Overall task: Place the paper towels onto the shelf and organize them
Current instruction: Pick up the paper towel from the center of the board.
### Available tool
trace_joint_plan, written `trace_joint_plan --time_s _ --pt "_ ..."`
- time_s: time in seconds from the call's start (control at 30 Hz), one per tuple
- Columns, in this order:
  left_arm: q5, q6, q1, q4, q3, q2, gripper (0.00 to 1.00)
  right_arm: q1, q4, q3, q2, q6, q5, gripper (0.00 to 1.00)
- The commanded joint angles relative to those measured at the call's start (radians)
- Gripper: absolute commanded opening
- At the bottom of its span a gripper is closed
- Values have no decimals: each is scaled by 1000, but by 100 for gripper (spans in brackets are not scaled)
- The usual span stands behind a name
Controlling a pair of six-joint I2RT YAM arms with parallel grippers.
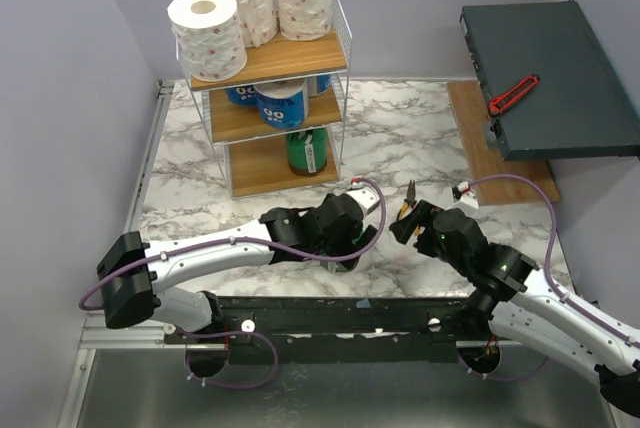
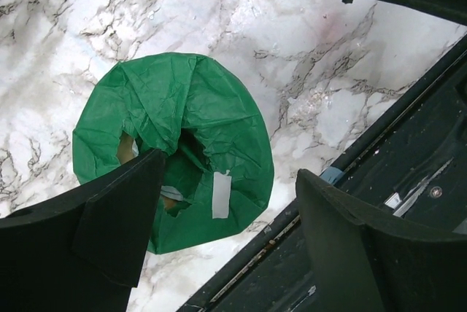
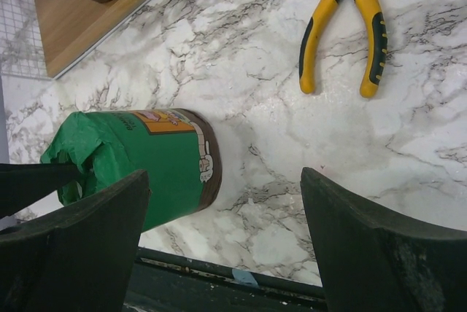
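A green-wrapped paper towel roll [image 2: 175, 137] stands upright on the marble table near the front edge, also seen from the side [image 3: 153, 166]. My left gripper [image 2: 226, 235] hovers open just above it. Its left finger [image 2: 109, 232] overlaps the roll's top and its right finger [image 2: 365, 254] stands over the front rail. My right gripper [image 3: 226, 246] is open and empty, just right of that roll. The shelf [image 1: 268, 60] holds three white speckled rolls [image 1: 240, 8] on top, blue rolls [image 1: 280, 103] on the middle board and a green roll [image 1: 306, 151] at the bottom.
Yellow-handled pliers [image 3: 343, 28] lie on the marble to the right of the roll. A dark flat box [image 1: 550, 68] with a red cutter [image 1: 513, 93] sits at the back right. The black front rail [image 3: 219, 275] runs close below both grippers.
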State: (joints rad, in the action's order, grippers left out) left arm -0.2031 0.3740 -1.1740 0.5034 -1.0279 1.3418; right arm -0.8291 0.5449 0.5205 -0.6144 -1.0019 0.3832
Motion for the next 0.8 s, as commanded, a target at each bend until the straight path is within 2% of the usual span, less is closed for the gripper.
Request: trace_joint_plan --time_s 0.0,0.47,0.77 --pt "-4 -8 -9 6 -31 19 78 2 19 -10 3 -13 43 87" --pt "17 -1 -27 -12 -31 81 65 2 6 -19 -18 -12 32 87" --pt "-21 2 -27 -6 -20 110 61 2 7 -25 -13 -16 28 87"
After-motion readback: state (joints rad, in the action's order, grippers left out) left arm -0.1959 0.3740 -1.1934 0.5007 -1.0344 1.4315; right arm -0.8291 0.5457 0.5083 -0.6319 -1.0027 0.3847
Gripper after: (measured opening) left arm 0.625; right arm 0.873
